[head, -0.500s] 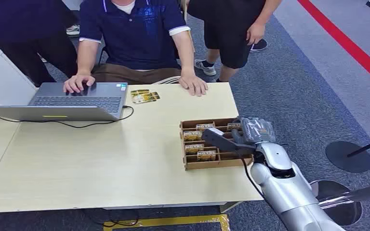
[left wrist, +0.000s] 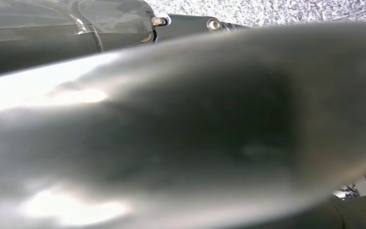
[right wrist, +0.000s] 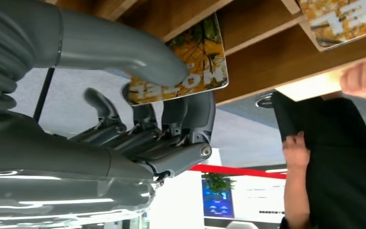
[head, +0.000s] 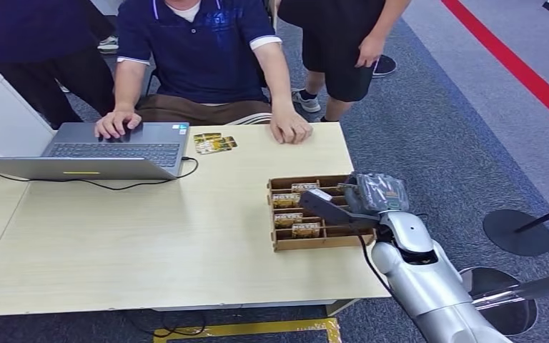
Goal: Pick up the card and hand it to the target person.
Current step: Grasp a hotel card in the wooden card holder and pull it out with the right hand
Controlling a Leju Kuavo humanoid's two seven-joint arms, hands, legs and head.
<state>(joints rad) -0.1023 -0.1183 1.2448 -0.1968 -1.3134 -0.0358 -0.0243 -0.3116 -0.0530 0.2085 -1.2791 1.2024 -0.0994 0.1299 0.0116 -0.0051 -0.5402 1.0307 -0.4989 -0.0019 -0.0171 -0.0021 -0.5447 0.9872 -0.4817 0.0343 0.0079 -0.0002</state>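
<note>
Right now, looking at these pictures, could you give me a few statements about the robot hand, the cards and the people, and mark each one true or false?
1. The right robot hand is at the wooden card box. True.
2. Its thumb presses a yellow-printed card against the fingers behind it. True: the right wrist view shows the card pinched there.
3. The laptop is closed. False: it lies open, and the seated person's hand rests on it.
4. A few cards lie loose on the table beside the laptop. True.
5. The seated person is already holding the card. False: that person's other hand lies on the table's far edge, holding nothing.
</note>
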